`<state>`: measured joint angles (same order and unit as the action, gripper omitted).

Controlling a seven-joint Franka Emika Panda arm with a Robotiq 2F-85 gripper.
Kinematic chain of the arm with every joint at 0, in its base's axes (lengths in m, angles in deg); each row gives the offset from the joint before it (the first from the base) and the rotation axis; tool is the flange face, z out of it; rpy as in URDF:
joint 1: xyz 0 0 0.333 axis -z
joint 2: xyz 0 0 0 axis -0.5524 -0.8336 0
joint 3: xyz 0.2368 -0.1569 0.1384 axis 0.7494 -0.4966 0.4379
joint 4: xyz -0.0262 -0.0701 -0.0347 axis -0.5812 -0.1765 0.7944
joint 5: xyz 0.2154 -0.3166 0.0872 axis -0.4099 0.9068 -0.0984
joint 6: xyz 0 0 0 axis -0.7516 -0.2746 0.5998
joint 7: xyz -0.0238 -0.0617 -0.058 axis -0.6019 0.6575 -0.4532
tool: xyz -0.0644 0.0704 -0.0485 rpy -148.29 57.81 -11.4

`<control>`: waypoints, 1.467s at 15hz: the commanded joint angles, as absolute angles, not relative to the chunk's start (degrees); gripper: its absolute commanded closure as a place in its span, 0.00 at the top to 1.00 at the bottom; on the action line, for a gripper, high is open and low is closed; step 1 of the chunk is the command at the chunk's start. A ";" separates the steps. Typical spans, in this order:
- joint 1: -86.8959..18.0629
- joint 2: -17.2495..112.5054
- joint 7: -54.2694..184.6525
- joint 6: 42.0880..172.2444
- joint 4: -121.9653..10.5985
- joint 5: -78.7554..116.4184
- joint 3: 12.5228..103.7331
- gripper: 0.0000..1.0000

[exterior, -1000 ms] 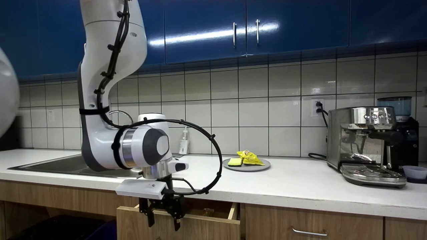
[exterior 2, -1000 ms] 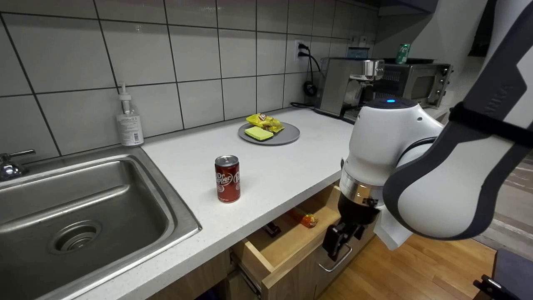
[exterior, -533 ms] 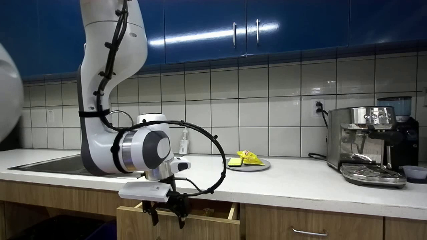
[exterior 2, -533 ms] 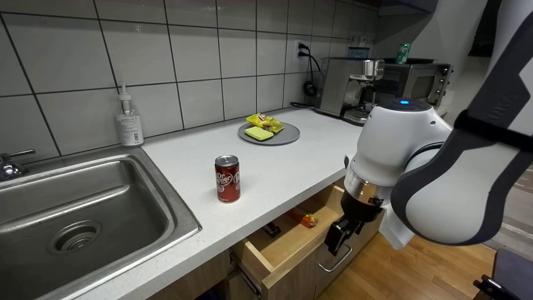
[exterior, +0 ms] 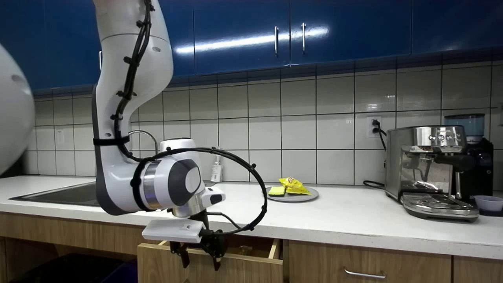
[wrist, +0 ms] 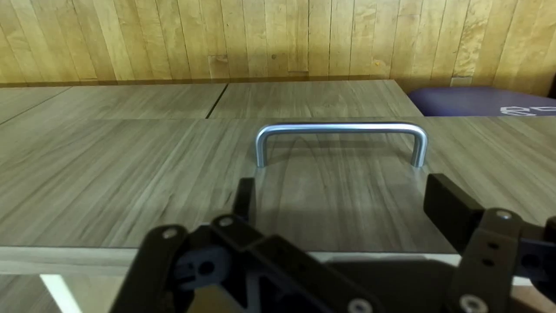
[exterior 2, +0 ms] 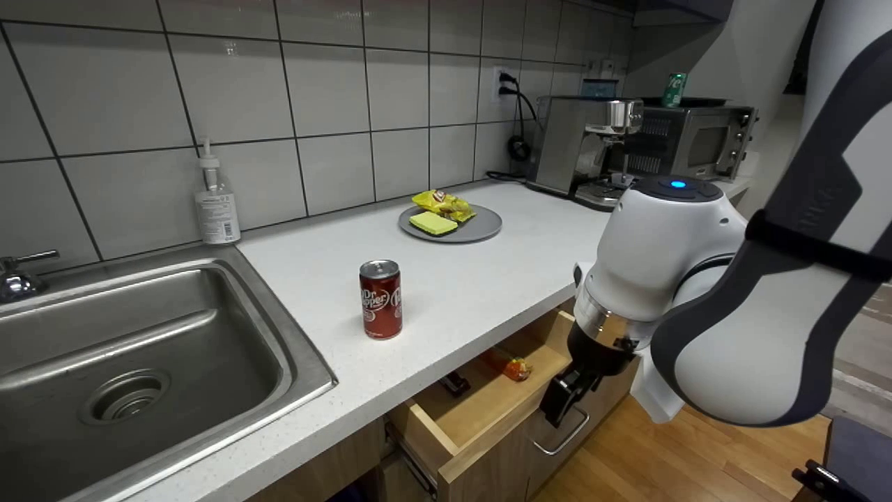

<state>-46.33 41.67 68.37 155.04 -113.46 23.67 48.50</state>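
Hanging tips-down from white arm (exterior: 153, 74) with fingers (wrist: 449, 204) wide apart, right at the wooden front of the drawer (exterior: 247, 271). Nearest thing: metal handle (wrist: 341, 128) on that front, in wrist view just past the tips and lined up with the gap between them. Cannot tell whether touching the drawer. Note drawer standing partway out from under the white bench (exterior: 353, 220), in both exterior views. Inside it, in an exterior view: red-orange wrapped item (exterior 2: 517, 369), plus small dark object (exterior 2: 454, 384) partly under bench edge, too unclear to name.

On bench, near the steel sink (exterior 2: 310, 373): red soda can (exterior 2: 382, 307), upright. Nearer the tiled wall (exterior: 298, 133): gray plate (exterior 2: 484, 226) carrying yellow sponge (exterior 2: 433, 223) and yellow snack bag (exterior 2: 449, 204), side by side. Behind sink corner: clear pump bottle (exterior 2: 217, 213). Well along the bench: espresso machine (exterior 2: 561, 139), with black grinder (exterior: 485, 169) close by. On wall near machine: outlet (exterior: 369, 126) with black plugs (exterior: 375, 123) in it. Past that, in an exterior view: gray oven (exterior 2: 704, 139) with green can (exterior 2: 674, 90) standing on top. Overhead, in an exterior view: blue cabinets (exterior: 243, 23) with metal pulls (exterior: 276, 41). Down below, in wrist view: plank floor (wrist: 278, 39).
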 commanded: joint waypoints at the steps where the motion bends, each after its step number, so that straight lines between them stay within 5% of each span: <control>1: -48.19 38.96 66.55 157.44 -111.60 21.15 47.30 1.00; 22: -46.45 33.94 65.97 154.46 -102.66 19.27 48.95 1.00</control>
